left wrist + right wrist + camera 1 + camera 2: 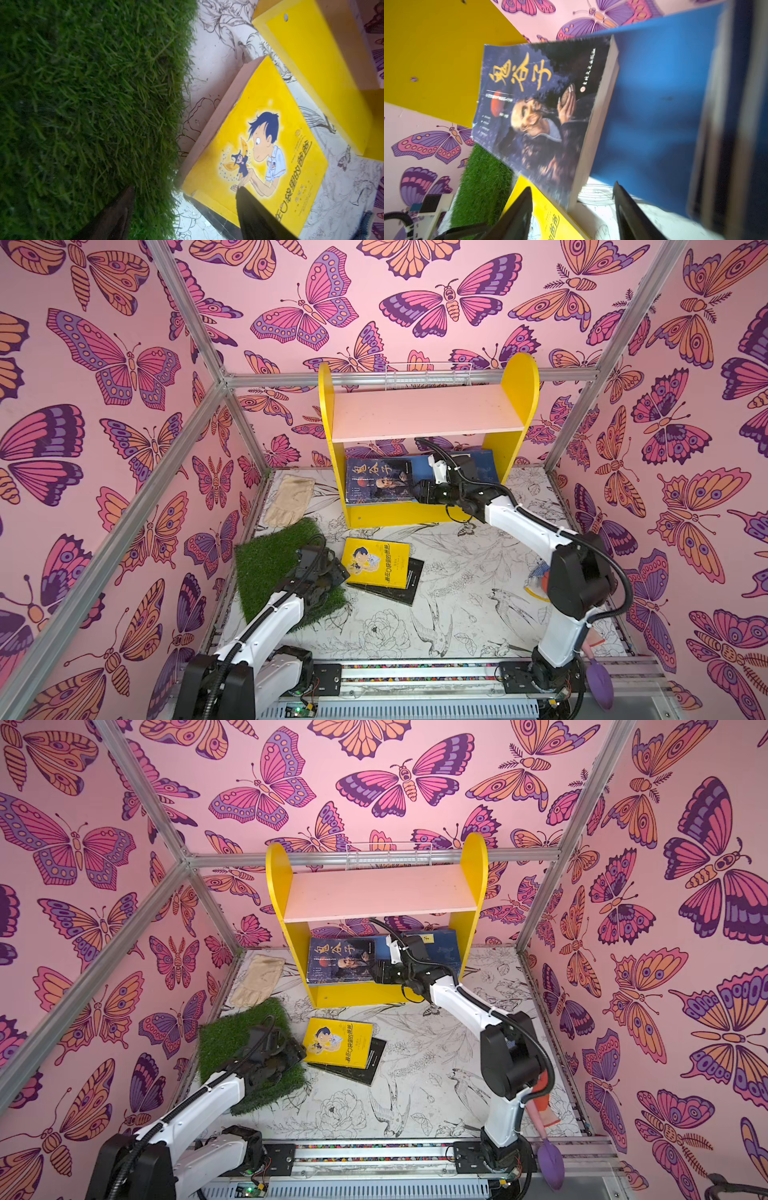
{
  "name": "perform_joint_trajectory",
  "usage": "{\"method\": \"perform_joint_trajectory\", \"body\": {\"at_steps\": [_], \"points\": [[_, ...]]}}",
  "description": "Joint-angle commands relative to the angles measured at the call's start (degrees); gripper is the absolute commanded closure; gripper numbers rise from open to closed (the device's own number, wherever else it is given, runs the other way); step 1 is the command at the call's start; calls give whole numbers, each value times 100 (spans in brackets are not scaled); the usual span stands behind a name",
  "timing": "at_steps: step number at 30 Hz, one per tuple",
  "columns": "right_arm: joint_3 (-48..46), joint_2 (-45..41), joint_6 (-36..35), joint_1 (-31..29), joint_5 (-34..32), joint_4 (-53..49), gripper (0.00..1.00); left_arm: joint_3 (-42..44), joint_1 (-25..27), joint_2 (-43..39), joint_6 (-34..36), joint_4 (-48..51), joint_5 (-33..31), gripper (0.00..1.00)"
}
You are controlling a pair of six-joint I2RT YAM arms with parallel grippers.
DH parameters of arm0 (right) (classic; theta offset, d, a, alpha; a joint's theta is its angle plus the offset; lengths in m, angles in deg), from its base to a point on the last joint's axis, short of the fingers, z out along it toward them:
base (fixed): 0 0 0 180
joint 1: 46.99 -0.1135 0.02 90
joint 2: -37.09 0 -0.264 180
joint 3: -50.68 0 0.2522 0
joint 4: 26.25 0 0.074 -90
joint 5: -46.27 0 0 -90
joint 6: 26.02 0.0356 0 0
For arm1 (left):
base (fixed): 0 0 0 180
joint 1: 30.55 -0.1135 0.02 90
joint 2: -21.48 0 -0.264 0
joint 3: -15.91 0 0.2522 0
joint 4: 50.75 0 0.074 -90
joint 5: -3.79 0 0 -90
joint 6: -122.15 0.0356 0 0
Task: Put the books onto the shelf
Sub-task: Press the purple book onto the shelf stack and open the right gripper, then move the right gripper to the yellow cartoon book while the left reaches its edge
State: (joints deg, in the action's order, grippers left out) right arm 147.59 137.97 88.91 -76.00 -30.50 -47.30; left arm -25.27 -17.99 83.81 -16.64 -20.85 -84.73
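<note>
Standing open, right gripper [572, 186] faces portrait book [537, 108].

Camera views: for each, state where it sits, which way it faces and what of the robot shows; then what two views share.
Both top views: high at the front, looking down and back at the yellow-sided two-tier shelf; left arm and right arm show.
Left wrist: low over the green turf square, facing the bright yellow paperback; open left gripper shows.
Right wrist: before the shelf's lower tier, facing the dark blue portrait paperback; open right gripper shows.
Shared: both wrist views show the yellow paperback.
</note>
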Motion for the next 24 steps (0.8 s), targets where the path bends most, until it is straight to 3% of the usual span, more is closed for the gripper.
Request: {"method": "perform_joint_trajectory", "body": {"at_steps": [1,7,9,14,24], "points": [[-430,-868,-437,-163,-624,429,37,-188,80,256,281,-118,-212,20],[-1693,-1532,-647,-738,374,-143,38,-364,159,744,444,-226,-409,20],[-2032,-1450,-739,-947,944,-304,38,-411,168,838,500,-242,-471,20],[-2595,-727,-185,-1105,1689,-283,42,-529,185,997,675,-283,-612,20],[-2160,385,-197,-1090,1956,-679,42,-642,385,1615,775,-325,-501,24]]}}
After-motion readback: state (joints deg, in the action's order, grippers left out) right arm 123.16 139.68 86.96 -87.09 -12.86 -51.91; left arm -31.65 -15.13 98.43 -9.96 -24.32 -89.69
